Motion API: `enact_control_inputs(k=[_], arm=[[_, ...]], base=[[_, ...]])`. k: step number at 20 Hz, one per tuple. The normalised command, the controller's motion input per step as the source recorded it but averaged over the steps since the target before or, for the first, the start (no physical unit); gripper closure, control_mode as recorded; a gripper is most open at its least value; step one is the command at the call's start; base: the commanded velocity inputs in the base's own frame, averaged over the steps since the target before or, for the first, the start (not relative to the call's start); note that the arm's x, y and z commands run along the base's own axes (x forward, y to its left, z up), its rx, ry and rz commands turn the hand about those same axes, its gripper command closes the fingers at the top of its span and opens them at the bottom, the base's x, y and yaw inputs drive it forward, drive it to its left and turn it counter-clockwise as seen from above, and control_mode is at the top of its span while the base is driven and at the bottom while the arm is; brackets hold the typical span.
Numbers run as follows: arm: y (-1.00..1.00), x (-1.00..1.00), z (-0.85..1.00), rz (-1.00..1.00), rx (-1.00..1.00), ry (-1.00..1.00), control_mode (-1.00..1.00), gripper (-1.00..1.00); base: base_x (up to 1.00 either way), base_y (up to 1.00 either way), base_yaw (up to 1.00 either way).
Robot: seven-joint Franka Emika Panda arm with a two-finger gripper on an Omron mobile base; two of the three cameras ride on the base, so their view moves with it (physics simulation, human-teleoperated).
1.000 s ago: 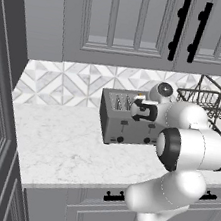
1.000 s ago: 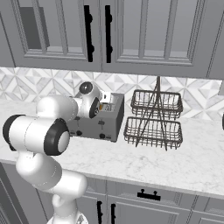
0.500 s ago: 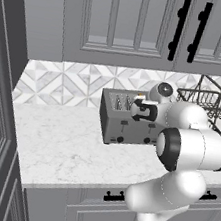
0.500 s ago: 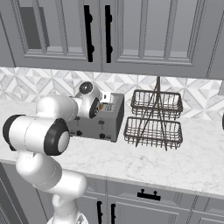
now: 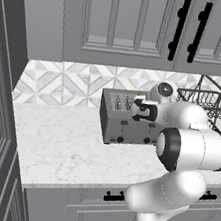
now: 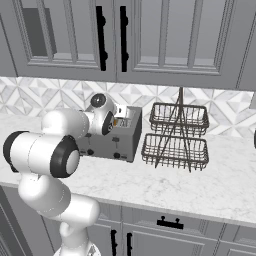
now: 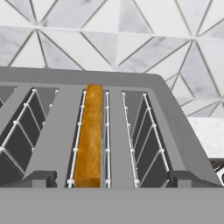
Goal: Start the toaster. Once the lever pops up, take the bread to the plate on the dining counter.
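The bread (image 7: 89, 135) stands on edge inside one slot of the toaster (image 5: 126, 117), third slot from the left in the hand view. The toaster sits on the marble worktop (image 5: 65, 151), near the wire basket rack (image 6: 175, 137). The gripper (image 7: 111, 180) hangs just above the slots, released and wide, holding nothing; its tips are hardly visible.
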Motion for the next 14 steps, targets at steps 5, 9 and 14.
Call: enact_control_inputs(k=[5,9,14], arm=[[0.0,0.0,0.0,0.0,0.0,0.0,-1.0,-1.0],[0.0,0.0,0.0,0.0,0.0,0.0,-1.0,-1.0],[0.0,0.0,0.0,0.0,0.0,0.0,-1.0,-1.0]], base=[[0.0,0.0,0.0],[0.0,0.0,0.0],[0.0,0.0,0.0]])
